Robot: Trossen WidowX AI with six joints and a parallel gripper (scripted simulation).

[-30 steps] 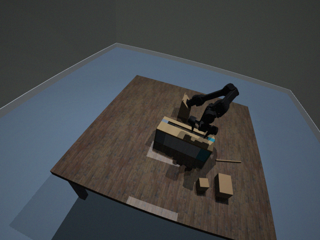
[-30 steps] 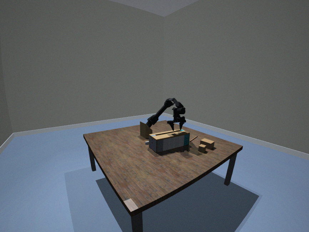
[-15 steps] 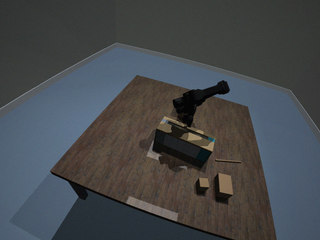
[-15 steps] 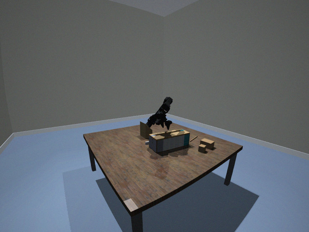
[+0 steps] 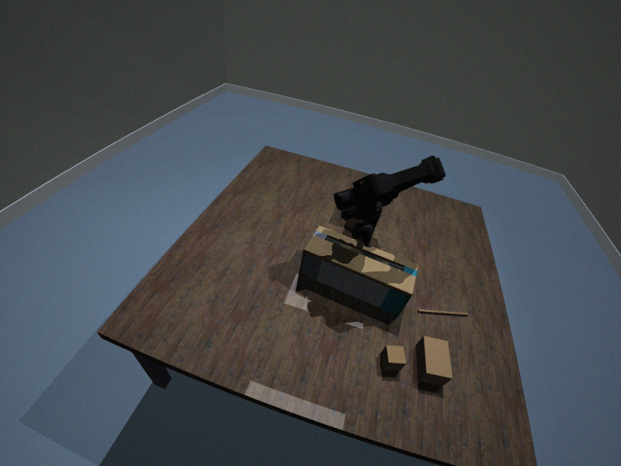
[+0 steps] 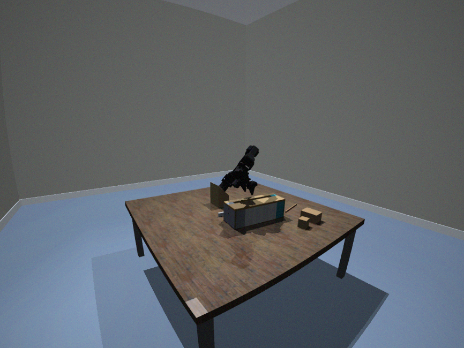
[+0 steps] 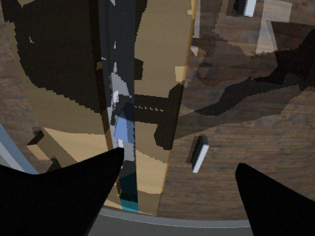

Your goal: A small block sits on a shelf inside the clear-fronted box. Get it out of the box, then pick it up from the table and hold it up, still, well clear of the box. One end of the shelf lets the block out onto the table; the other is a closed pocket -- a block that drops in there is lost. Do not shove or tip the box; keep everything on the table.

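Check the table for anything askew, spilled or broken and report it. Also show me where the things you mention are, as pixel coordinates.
Nothing looks spilled or broken. The box (image 5: 362, 263) (image 6: 258, 214) stands upright, and the two tan blocks (image 5: 396, 355) (image 5: 437, 357) (image 6: 304, 222) (image 6: 311, 215) and the stick (image 5: 442, 312) (image 6: 291, 207) rest on the table (image 5: 225, 280) (image 6: 179, 239). Pale patches on the wood look like light, not spills.
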